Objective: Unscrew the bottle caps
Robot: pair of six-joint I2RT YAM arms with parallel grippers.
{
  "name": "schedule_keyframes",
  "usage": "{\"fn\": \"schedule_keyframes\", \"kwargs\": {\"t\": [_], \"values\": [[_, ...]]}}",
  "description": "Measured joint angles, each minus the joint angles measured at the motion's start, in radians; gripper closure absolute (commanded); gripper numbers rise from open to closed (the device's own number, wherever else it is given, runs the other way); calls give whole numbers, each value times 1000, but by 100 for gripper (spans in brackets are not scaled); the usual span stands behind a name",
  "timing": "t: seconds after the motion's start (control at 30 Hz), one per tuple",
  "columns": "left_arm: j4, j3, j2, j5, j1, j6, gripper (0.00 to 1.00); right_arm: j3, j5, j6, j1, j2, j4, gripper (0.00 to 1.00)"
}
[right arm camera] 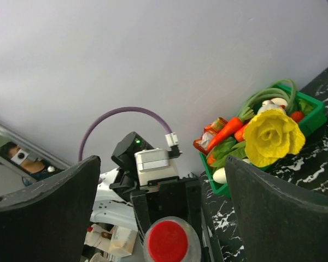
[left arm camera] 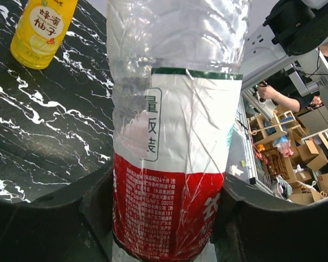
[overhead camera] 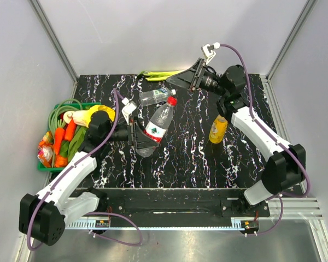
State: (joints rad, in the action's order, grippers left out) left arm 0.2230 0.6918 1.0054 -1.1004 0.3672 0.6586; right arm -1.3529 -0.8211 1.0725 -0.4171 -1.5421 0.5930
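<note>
- L pincer (overhead camera: 141, 137) clamps the red-label bottle (overhead camera: 157, 126), tilted mid-table; red cap (overhead camera: 172, 100) on.
- Juice bottle (overhead camera: 218, 129) upright at R; cap looks on.
- Third bottle (overhead camera: 154, 97) lies at the back; cap on.
- R pincer (overhead camera: 181, 83) wide, facing the red cap, not touching. We judge nothing's unscrewed yet.
</note>
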Motion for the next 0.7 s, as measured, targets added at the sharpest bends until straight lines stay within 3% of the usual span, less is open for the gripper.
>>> {"fn": "schedule_keyframes", "kwargs": {"t": [0.3, 0.7], "values": [[-170, 49, -46, 86, 0, -114, 80, -35, 80, -155, 0, 11, -313, 0], [-512, 148, -150, 486, 28, -322, 80, -66, 124, -224, -2, 13, -517, 0]]}}
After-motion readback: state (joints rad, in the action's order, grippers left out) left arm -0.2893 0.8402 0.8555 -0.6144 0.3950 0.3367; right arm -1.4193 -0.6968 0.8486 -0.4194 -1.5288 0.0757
